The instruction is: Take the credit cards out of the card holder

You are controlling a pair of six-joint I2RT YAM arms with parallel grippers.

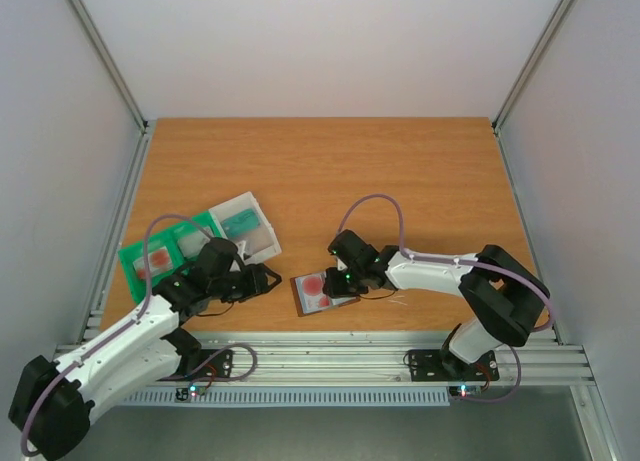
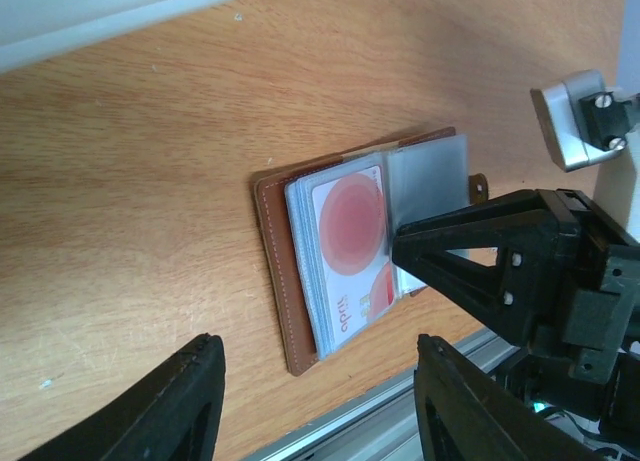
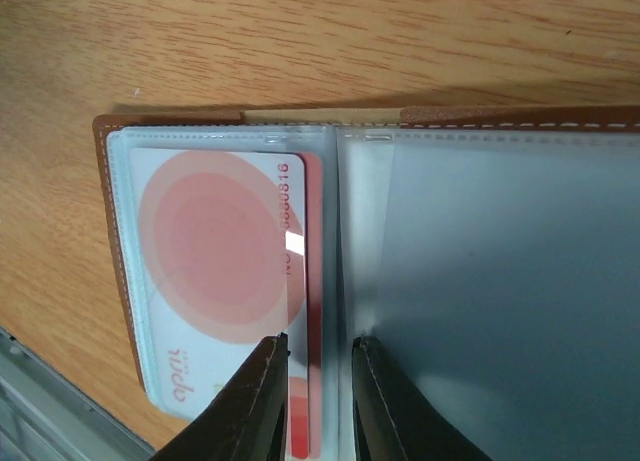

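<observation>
The card holder (image 1: 322, 293) lies open near the table's front edge, brown outside (image 2: 275, 241) with clear pocket pages. A whitish credit card (image 3: 210, 251) with a red disc shows in the left pocket. The red edge of another card sits beside it. My right gripper (image 3: 318, 353) comes down on the holder's spine. Its jaws are nearly together, with a pocket page (image 3: 500, 281) and that red card edge between them. My left gripper (image 2: 320, 411) hovers open just left of the holder (image 1: 272, 279), with nothing between its fingers (image 2: 180, 401).
A flat green tray (image 1: 165, 249) holding cards and a translucent grey box (image 1: 247, 226) lie behind the left arm. The metal rail of the table's front edge (image 2: 400, 421) runs right beside the holder.
</observation>
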